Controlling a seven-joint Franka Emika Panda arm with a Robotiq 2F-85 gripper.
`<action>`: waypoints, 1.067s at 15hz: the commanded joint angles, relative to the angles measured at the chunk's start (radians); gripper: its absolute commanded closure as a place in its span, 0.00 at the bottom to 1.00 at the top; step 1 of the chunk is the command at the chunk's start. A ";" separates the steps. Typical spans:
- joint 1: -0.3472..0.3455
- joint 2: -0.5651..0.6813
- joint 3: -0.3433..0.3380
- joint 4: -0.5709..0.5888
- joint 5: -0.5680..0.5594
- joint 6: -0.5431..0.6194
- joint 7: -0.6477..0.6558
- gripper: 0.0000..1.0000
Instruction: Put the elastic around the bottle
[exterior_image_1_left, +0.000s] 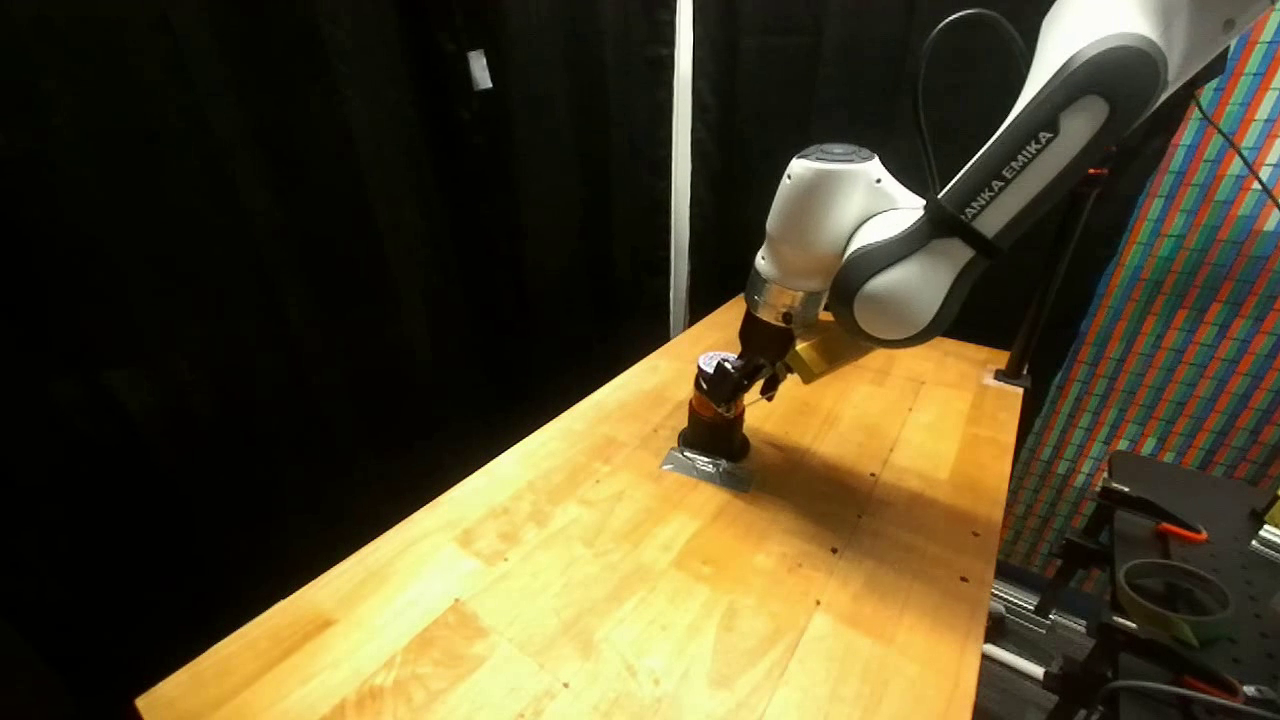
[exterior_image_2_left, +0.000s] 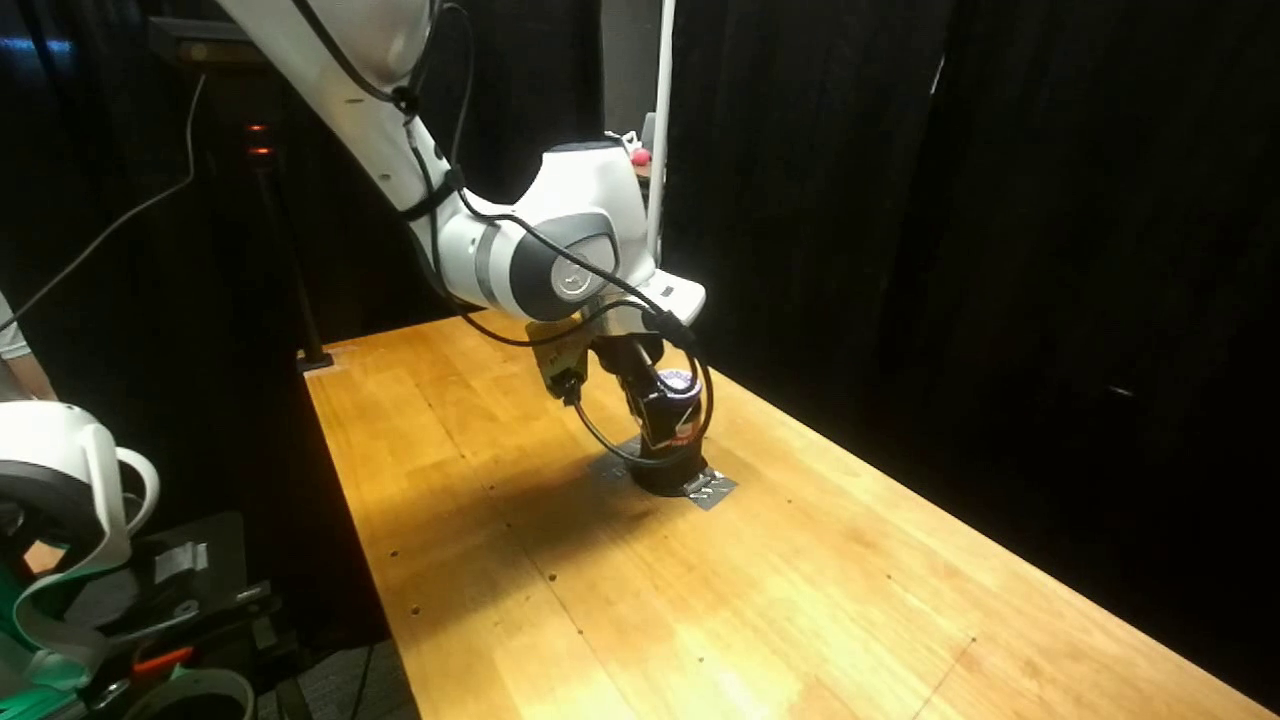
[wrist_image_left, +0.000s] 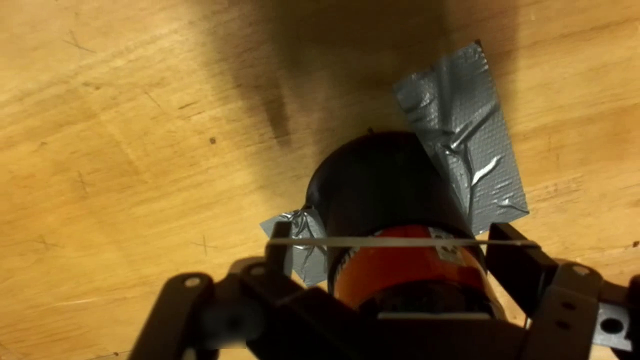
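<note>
One elastic (wrist_image_left: 360, 242) across spread claw (wrist_image_left: 391, 243)

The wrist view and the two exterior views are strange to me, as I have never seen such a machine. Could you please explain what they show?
The machine is a single robot arm ending in a gripper, a mechanical hand with two fingers. Two pictures are taken from outside, from different places; the wrist view is taken from the arm itself, looking down past the fingers. A dark bottle with an orange-red band stands upright on a wooden table, with grey tape at its base. In the wrist view the fingers stand apart, the bottle showing between them, with a thin pale elastic stretched across. So the elastic is held; whether it fully circles the bottle, I cannot tell.
</note>
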 joint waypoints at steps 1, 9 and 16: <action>-0.096 -0.111 0.102 -0.152 0.016 0.058 -0.191 0.00; -0.267 -0.209 0.271 -0.322 0.043 0.258 -0.514 0.00; -0.328 -0.150 0.310 -0.449 0.022 0.757 -0.487 0.58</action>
